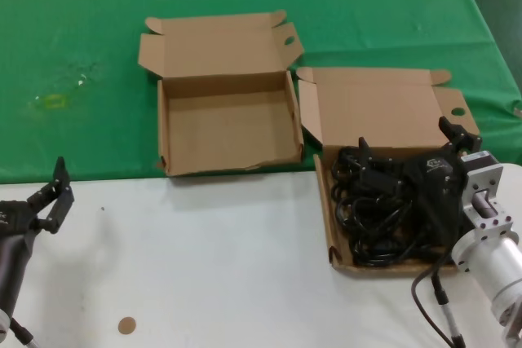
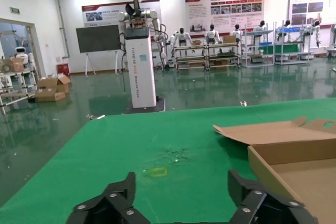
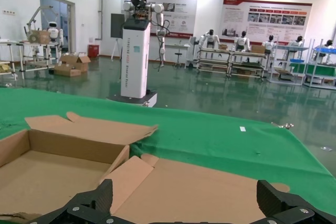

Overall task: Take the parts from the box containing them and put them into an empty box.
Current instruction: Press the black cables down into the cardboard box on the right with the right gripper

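Nearest, on the white table: a small brown disc [image 1: 126,325] lies near the front edge, left of centre.

Left gripper [image 1: 50,193] sits low at the table's left edge, fingers spread apart and holding nothing, pointing away from the robot toward the green cloth [image 1: 81,55]. Fingers closing.

Right side: the box of cords [image 1: 383,103] lies with its tray toward the robot and its lid flap folded back away from it. Its long axis runs left to right. The black cords [image 1: 367,218] fill the tray as a tangled heap of loops; the direction of any single cord cannot be told.

Right gripper [image 1: 412,148] is over that tray, reached in from the near right, silver wrist low by the box's right wall. One finger stands over the heap near the tray's far end, the other by the right wall; wide apart. Whether it touches the cords cannot be told.

Farther left, the empty box [image 1: 224,124] sits on the cloth, lid back, just beside the other box's far left corner.
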